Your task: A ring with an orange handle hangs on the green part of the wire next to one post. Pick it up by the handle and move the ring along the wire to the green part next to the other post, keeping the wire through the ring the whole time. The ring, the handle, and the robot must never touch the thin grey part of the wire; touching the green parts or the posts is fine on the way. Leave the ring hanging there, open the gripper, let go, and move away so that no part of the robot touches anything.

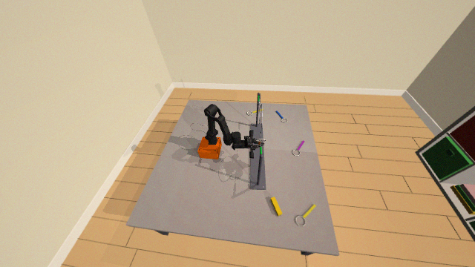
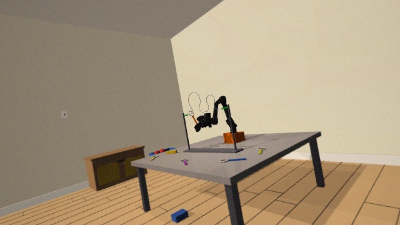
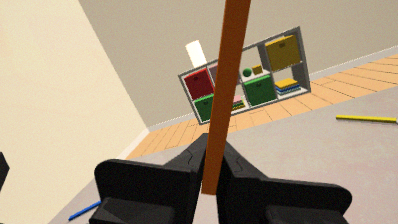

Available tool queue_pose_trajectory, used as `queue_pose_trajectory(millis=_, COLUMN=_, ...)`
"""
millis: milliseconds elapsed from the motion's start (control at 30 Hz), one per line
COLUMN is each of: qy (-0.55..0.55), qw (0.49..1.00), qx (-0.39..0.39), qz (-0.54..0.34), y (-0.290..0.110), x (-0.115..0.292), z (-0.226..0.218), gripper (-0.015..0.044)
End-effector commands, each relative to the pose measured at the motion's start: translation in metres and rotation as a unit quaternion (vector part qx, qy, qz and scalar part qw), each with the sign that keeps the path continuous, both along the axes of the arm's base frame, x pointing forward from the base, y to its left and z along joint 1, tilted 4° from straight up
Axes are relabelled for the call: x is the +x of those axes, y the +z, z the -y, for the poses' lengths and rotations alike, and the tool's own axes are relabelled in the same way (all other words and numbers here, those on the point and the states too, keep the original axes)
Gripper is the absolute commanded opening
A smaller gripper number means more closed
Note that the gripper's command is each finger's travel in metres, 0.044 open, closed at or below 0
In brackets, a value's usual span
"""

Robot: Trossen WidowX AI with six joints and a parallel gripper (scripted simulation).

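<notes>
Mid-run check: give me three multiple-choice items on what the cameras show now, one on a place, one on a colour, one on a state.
1. Where is the small grey metal ring?
A. Close to the left post in the exterior view
B. Lying on the table
C. At the right post in the exterior view

2. What colour is the handle clamped in the end effector?
A. Blue
B. Orange
C. Magenta

3. What state is the end effector in?
A. Wide open
B. Shut on nothing
C. Shut on the long straight handle

Answers: 1 A, the ring hangs beside the green wire segment at that post. 2 B, the wrist view shows an orange bar. 3 C, both black fingers press against the bar.
</notes>
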State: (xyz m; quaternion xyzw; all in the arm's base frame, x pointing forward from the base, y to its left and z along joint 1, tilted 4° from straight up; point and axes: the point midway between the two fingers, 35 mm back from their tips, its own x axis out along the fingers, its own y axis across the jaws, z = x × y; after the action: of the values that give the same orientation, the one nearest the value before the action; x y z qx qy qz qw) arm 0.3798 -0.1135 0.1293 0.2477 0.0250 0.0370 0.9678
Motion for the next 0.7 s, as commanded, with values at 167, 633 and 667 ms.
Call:
queue_pose_trajectory(millis=167, qy=0.013, qw=0.996, qx=0.08, qz=-0.034, y=0.015, x=-0.01, z=-0.021, gripper=-0.015)
queue_pose_trajectory(millis=633, qy=0.069, qw=0.971, qx=0.203, qz=-0.107, y=0.051, x=-0.034, z=-0.049, gripper=-0.015)
queue_pose_trajectory(millis=667, qy=0.073, qw=0.968, qx=0.211, qz=-0.112, y=0.054, x=-0.036, z=-0.05, gripper=-0.015)
